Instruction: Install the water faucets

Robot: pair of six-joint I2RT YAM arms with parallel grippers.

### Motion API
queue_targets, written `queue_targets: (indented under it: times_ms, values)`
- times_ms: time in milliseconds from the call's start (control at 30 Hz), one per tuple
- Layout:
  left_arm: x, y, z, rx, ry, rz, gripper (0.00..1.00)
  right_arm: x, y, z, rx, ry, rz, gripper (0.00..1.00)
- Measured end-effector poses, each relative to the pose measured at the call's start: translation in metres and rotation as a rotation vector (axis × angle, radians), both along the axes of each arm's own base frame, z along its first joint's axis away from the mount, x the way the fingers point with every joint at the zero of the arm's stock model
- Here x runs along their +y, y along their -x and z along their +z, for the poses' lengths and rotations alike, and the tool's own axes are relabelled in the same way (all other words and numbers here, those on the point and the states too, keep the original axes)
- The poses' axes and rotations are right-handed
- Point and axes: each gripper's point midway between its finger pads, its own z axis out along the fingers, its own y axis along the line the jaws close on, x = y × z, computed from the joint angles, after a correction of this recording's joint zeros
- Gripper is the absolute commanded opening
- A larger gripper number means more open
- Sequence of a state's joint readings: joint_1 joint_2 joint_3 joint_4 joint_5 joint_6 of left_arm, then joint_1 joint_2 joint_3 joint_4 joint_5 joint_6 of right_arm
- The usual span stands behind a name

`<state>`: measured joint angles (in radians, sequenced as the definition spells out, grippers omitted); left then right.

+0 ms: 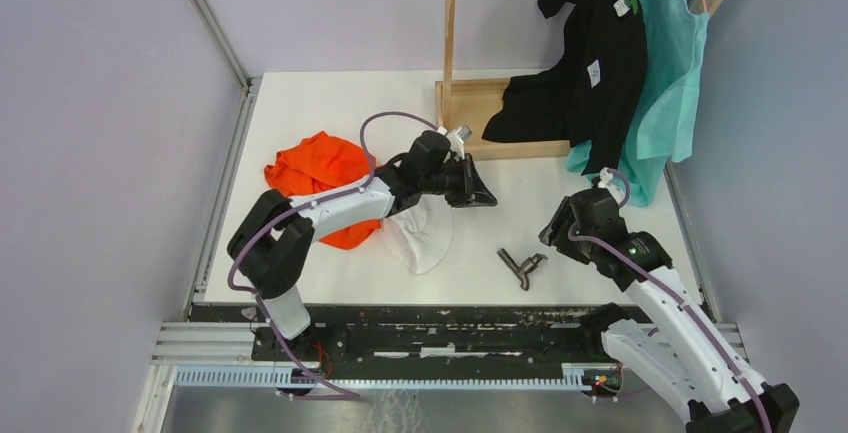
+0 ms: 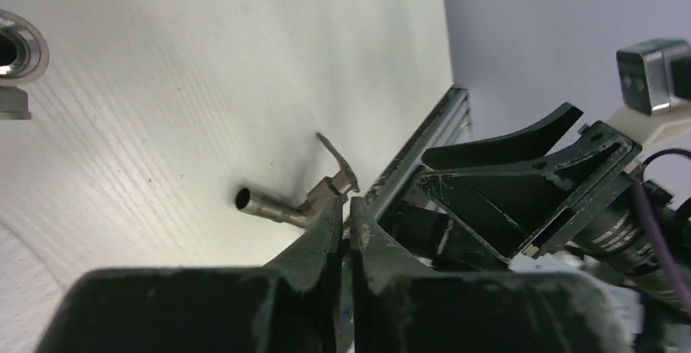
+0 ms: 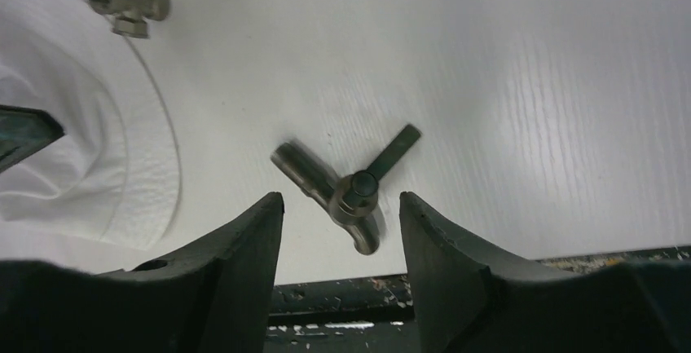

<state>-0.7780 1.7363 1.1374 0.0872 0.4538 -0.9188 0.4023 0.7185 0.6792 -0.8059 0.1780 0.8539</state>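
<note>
One of the water faucets (image 1: 522,265), a grey bent pipe with a flat lever handle, lies on the white table near its front edge. In the right wrist view this faucet (image 3: 356,198) sits on the table just ahead of and between the tips of my right gripper (image 3: 341,200), which is open and touching nothing. A second small T-shaped metal part (image 3: 126,2) lies by the white cloth. My left gripper (image 1: 487,197) hovers mid-table, shut and empty. In the left wrist view the faucet (image 2: 281,205) shows just past my left gripper (image 2: 349,206).
A white cloth (image 1: 422,240) and an orange cloth (image 1: 318,166) lie under and beside the left arm. At the back stands a wooden base (image 1: 478,113) with an upright pole. A black garment (image 1: 590,63) and a teal one (image 1: 672,63) hang at the back right.
</note>
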Motion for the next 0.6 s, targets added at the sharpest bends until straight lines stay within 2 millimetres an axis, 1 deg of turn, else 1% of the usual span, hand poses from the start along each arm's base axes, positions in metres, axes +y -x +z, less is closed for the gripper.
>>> queue_targets:
  times_ms: [100,167,233,300,433,500,600]
  values:
    - [-0.003,0.006,-0.002,-0.061,-0.061,-0.027,0.29,-0.001,0.008,-0.012,0.075,0.011,-0.012,0.65]
    - [-0.004,0.012,-0.005,-0.088,-0.096,-0.047,0.39,0.0,0.012,-0.016,0.093,-0.005,-0.02,0.65]
    - [-0.002,0.018,-0.009,-0.102,-0.128,-0.06,0.45,0.001,0.017,-0.023,0.115,-0.024,-0.036,0.65]
    - [0.001,0.02,-0.012,-0.112,-0.152,-0.062,0.48,0.001,0.024,-0.035,0.152,-0.04,-0.056,0.65]
    - [0.005,0.016,-0.01,-0.132,-0.169,-0.046,0.48,0.001,0.037,-0.06,0.241,-0.059,-0.113,0.65]
    - [0.007,0.015,-0.01,-0.133,-0.174,-0.039,0.49,0.003,0.039,-0.068,0.269,-0.067,-0.137,0.65]
    - [0.008,0.015,-0.011,-0.129,-0.178,-0.038,0.49,0.009,0.035,-0.072,0.28,-0.083,-0.153,0.65]
